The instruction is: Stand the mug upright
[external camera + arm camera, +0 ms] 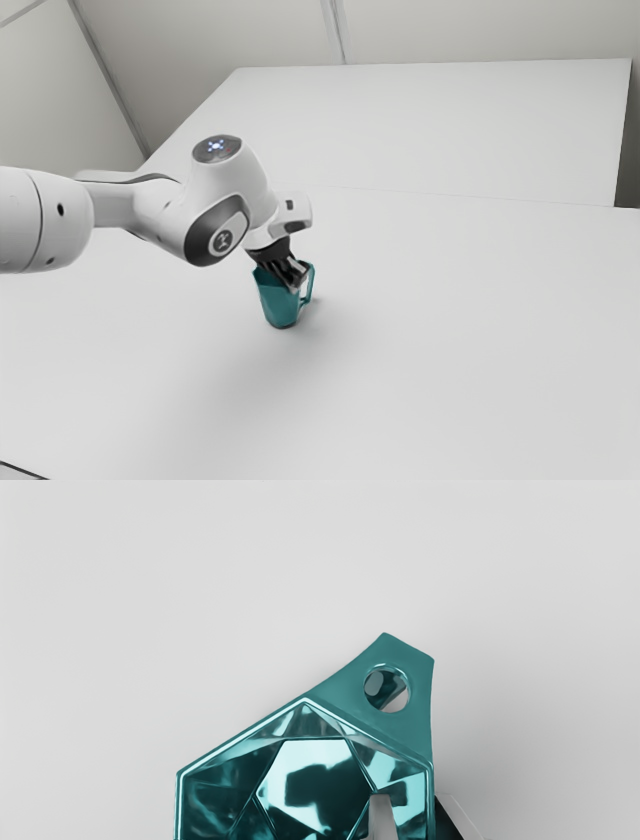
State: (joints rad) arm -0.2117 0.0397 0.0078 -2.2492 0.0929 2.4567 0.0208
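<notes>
One teal faceted mug (280,303), on the white tabletop (450,350), base down and opening up. Looks roughly upright in the exterior view; slight lean can't be ruled out. Black two-finger gripper (297,277) is at the mug's top, angled down into the opening.

Gripper state: part open, gap between fingers. Wrist view has the inner finger (383,820) inside the mug and the outer finger (445,815) outside, mug wall between them. Some of the mug's interior shows between inner finger and rim, so no firm hold visible; contact lower down, can't tell.

Hexagonal rim (240,734) faces the wrist camera, shiny angular facets and a flat six-sided bottom inside. Handle (417,725) sticks out from the rim next to the outer finger's side, round hole through its flat top. In the exterior view the handle is on the mug's right, bottom part near the mug's lower body.

White Franka arm (160,210) comes in from the exterior view's left, hand tilted over the mug. Soft shadow on tabletop around the mug. Large white slab (430,130) behind, pale wall (200,50) beyond it.
</notes>
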